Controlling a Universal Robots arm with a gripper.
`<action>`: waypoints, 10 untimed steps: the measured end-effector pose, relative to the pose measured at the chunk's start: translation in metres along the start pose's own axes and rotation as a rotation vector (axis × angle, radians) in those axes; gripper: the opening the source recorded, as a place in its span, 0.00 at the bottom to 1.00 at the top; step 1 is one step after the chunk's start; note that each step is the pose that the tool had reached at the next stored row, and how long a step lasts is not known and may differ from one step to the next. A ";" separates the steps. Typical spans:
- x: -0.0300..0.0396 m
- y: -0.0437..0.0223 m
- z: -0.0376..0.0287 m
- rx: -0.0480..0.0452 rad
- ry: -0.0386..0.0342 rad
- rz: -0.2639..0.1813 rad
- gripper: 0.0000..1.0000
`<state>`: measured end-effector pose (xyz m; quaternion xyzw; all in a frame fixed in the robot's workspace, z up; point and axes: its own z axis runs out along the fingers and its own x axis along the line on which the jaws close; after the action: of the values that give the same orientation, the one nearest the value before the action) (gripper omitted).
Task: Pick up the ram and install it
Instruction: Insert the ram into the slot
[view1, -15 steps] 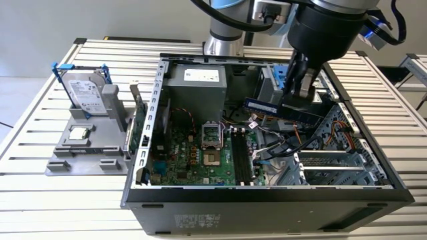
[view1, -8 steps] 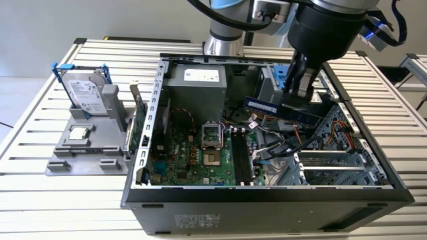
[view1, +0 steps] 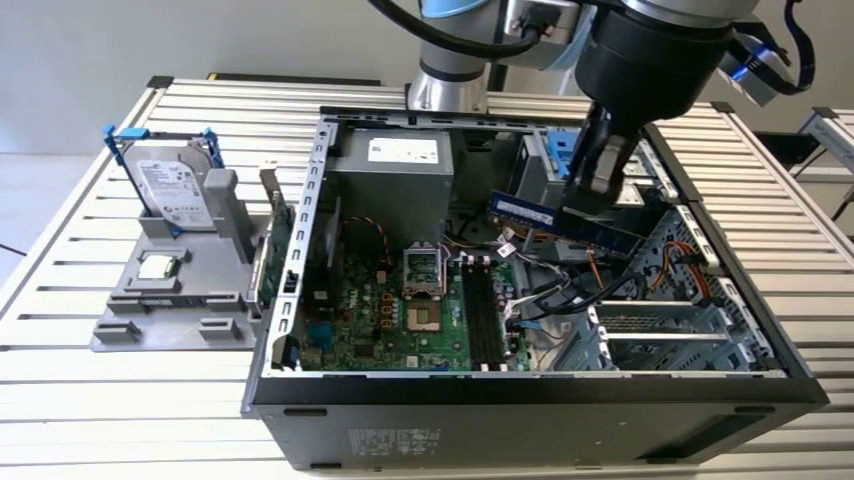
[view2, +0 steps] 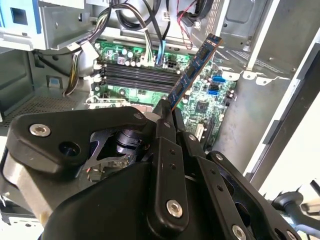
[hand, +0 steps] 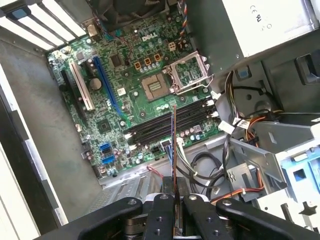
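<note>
We saw the black metal gripper (view1: 589, 214) (view2: 167, 107) (hand: 174, 198) squeezed tight on the long, flat, blue-green ram stick (view1: 531, 211) (view2: 193, 74) (hand: 173, 145). In the exterior view the stick hung at one o'clock from the long black slots (view1: 483, 312).

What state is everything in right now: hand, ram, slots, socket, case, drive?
hand: shut on the ram.
ram: held in the air, tilted, not seated.
memory slots: all empty.
CPU socket: frame swung open.
computer case: lying on its side, open.
hard drive: upright in its grey stand, outside the case.
</note>
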<state>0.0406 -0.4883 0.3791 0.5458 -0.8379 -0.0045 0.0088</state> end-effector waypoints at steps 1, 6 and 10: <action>0.0000 0.0000 0.0000 -0.0001 -0.0002 0.005 0.00; 0.0000 0.0000 0.0000 -0.0003 -0.0006 0.032 0.00; 0.0000 0.0000 0.0000 -0.0005 -0.0009 0.053 0.00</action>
<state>0.0405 -0.4883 0.3791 0.5232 -0.8521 -0.0047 0.0087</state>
